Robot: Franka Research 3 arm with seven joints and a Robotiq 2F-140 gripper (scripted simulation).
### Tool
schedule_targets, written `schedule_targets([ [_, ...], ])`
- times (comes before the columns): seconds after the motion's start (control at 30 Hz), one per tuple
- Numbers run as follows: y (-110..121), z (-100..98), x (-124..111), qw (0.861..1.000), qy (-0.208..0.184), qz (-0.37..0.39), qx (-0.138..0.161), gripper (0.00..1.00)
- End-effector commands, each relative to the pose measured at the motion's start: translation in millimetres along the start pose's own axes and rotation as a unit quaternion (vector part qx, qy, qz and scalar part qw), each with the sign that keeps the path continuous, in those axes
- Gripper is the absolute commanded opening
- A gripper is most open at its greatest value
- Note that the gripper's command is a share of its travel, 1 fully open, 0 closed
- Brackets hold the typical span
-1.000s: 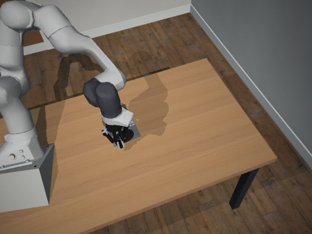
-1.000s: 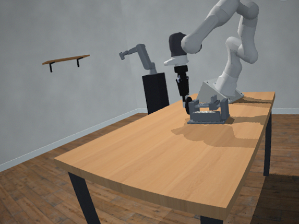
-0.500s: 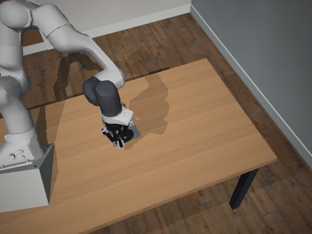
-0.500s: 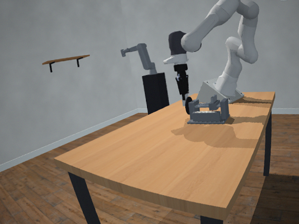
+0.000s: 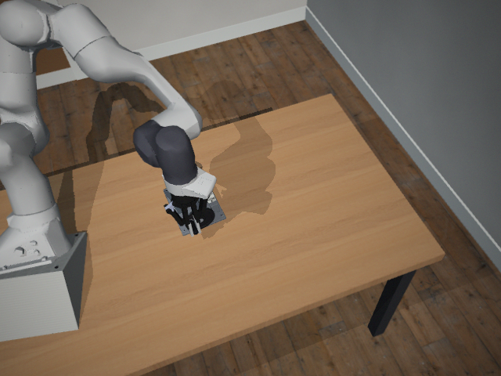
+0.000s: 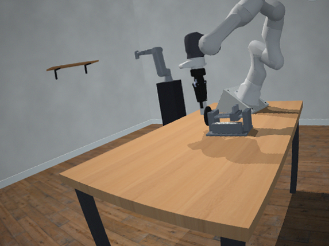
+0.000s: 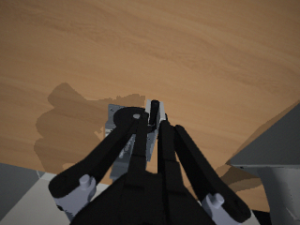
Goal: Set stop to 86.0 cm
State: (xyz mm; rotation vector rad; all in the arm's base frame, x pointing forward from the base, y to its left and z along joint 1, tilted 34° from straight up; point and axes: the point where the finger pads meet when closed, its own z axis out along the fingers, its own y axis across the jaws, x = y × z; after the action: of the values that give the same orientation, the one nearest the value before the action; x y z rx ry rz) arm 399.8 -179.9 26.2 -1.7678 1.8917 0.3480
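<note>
A small grey stop fixture (image 6: 228, 122) stands on the wooden table near the robot's base. It has two end blocks, a screw between them and a sliding block (image 6: 235, 111) on the screw. A black handwheel (image 6: 207, 116) sits at its left end. My gripper (image 6: 202, 110) hangs straight down over that end and is shut on the handwheel's crank handle. In the wrist view the fingers pinch the handle beside the black wheel disc (image 7: 128, 114). In the top view the gripper (image 5: 193, 226) covers most of the fixture (image 5: 214, 211).
The robot's grey pedestal (image 5: 38, 291) stands at the table's left end, close behind the fixture. A second small arm on a black column (image 6: 170, 102) stands on the floor beyond the table. A wall shelf (image 6: 72, 65) hangs far left.
</note>
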Motion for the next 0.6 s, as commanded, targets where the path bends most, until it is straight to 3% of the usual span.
schedule_targets([
  [0.0, -8, -7.6, 0, 1.0, 0.001, 0.002, 0.004, 0.04],
  [0.57, -22, -14.5, 0, 1.0, 0.001, 0.002, 0.004, 0.04],
])
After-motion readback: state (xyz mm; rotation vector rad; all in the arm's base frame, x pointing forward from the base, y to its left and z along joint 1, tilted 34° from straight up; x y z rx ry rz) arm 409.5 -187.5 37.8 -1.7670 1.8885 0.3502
